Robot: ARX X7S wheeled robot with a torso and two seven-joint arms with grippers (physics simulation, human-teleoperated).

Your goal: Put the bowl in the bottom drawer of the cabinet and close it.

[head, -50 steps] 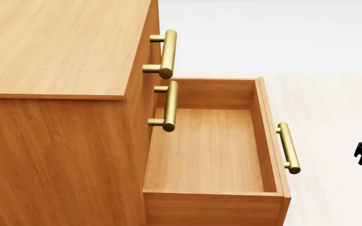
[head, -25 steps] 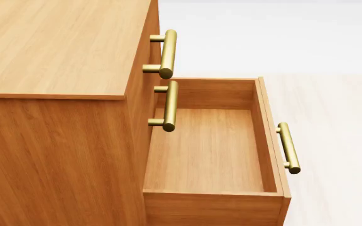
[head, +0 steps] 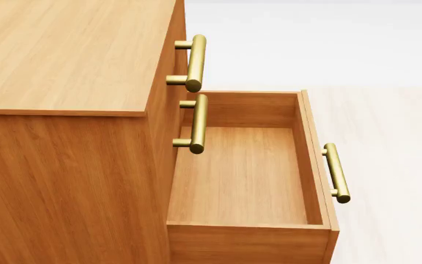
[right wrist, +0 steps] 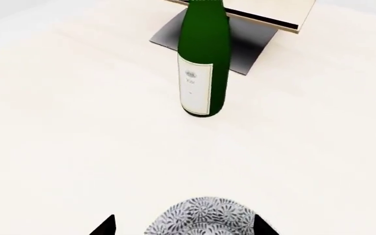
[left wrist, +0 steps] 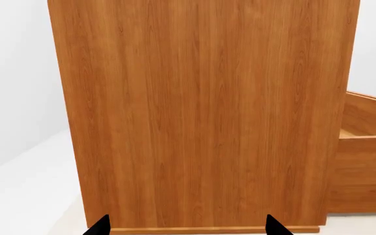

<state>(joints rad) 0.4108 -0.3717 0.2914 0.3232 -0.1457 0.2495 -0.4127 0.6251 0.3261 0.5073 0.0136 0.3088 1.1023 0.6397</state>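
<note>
The small round white bowl with the fine grey-blue floral pattern (right wrist: 204,219) sat at the lower centre of the right wrist view, on the pale tabletop (right wrist: 77,137), between the two dark tips of the right gripper (right wrist: 182,226), which stood wide apart on either side of it with no contact visible. It looked rigid, light and probably brittle, with a glazed surface likely to slip; a hold across the rim, one tip inside and one outside the wall, was judged safer than a squeeze across the whole body. The upright green glass bottle with a white label (right wrist: 204,61) stood beyond the bowl, near but apart, and could topple if brushed during the lift; a pale flat board on a grey base (right wrist: 240,24) lay behind it. In the head view the shallow orange-brown wooden bottom drawer (head: 244,176) stood pulled out of the orange-brown wood-grain cabinet (head: 64,126), with nothing inside. The left gripper (left wrist: 184,227) was spread wide, holding nothing, facing the cabinet's side panel.
</note>
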